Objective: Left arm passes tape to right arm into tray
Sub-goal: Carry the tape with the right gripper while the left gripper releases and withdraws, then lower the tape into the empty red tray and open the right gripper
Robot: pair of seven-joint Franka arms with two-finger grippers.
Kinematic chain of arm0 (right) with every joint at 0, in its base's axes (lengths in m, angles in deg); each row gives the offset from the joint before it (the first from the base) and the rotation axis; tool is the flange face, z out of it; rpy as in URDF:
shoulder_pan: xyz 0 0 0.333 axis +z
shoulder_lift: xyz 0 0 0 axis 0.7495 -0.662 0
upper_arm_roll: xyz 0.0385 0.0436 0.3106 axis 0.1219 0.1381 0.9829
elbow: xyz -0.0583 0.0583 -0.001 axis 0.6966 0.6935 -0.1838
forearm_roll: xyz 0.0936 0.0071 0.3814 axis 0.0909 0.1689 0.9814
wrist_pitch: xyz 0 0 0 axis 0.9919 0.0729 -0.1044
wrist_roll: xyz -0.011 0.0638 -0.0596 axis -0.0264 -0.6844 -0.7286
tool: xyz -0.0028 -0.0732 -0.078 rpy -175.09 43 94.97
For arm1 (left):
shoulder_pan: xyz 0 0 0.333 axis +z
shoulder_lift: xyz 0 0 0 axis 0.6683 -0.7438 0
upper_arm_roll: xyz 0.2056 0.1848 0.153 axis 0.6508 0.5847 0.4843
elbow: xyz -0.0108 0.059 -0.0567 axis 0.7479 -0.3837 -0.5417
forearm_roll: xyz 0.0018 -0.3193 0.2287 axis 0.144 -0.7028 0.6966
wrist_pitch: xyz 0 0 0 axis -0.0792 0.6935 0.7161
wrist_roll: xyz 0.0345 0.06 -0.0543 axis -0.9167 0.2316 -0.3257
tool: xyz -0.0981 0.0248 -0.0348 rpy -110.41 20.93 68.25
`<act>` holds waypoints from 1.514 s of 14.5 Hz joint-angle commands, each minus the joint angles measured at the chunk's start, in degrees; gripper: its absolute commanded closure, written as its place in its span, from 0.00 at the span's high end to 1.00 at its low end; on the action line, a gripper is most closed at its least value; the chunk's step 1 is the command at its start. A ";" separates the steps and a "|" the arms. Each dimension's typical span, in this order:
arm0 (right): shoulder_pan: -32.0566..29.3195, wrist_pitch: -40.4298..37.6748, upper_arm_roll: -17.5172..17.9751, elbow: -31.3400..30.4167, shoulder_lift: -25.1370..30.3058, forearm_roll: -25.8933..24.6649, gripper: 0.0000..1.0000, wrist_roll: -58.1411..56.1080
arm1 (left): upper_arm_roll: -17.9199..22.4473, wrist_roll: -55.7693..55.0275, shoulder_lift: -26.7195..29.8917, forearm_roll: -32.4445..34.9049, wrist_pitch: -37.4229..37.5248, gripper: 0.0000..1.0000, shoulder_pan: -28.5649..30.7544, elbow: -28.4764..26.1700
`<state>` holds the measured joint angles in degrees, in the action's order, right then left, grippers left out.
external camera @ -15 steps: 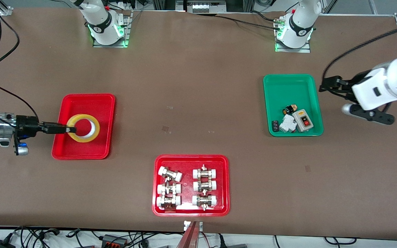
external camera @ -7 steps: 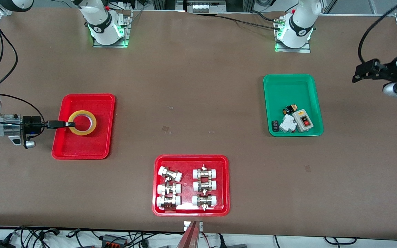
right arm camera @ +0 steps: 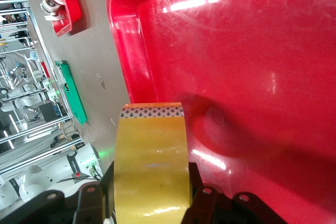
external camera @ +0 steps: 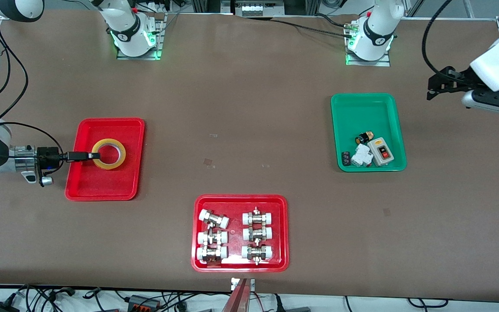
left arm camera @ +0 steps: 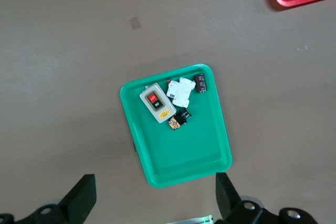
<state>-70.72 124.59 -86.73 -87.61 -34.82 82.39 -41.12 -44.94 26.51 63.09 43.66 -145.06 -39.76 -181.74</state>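
Note:
The yellow tape (external camera: 119, 157) is held tilted and low over the plain red tray (external camera: 102, 186), at the right arm's end of the table. My right gripper (external camera: 88, 156) is shut on the roll's wall on the side away from the table's middle. In the right wrist view the tape (right arm camera: 152, 150) fills the space between the black fingers (right arm camera: 202, 198), just above the glossy tray floor (right arm camera: 252, 51); I cannot tell whether it touches. My left gripper (external camera: 436, 84) is open and empty, up in the air beside the green tray (external camera: 362, 108); its own view shows its fingertips (left arm camera: 79, 198) wide apart.
The green tray (left arm camera: 184, 150) holds a switch box (external camera: 381, 151) and small electrical parts. A second red tray (external camera: 241, 198) with white-capped metal fittings (external camera: 213, 219) stands nearer the front camera, mid-table. Both arm bases stand along the edge farthest from the front camera.
The right gripper has lowered the tape toward the red tray and shifted it slightly toward the robots' bases. The left arm has risen and drawn away from the green tray.

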 commanded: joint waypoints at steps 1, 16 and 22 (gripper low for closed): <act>-1.12 -0.13 1.13 0.55 -0.44 0.71 0.56 -1.08 | 1.06 -2.04 3.04 0.58 -1.20 1.00 -1.74 -2.82; 4.24 8.39 1.04 0.29 3.85 -17.02 1.00 -1.17 | -0.26 -4.06 -3.55 0.40 0.29 1.00 0.37 5.97; 6.17 2.71 1.30 2.82 13.86 -27.57 1.00 14.16 | -0.17 -6.88 -4.17 0.58 1.17 1.00 -0.07 6.23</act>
<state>-65.98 130.44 -85.66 -85.48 -25.39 58.94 -34.68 -44.77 20.63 60.01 43.66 -145.41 -39.86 -177.77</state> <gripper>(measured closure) 0.000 0.000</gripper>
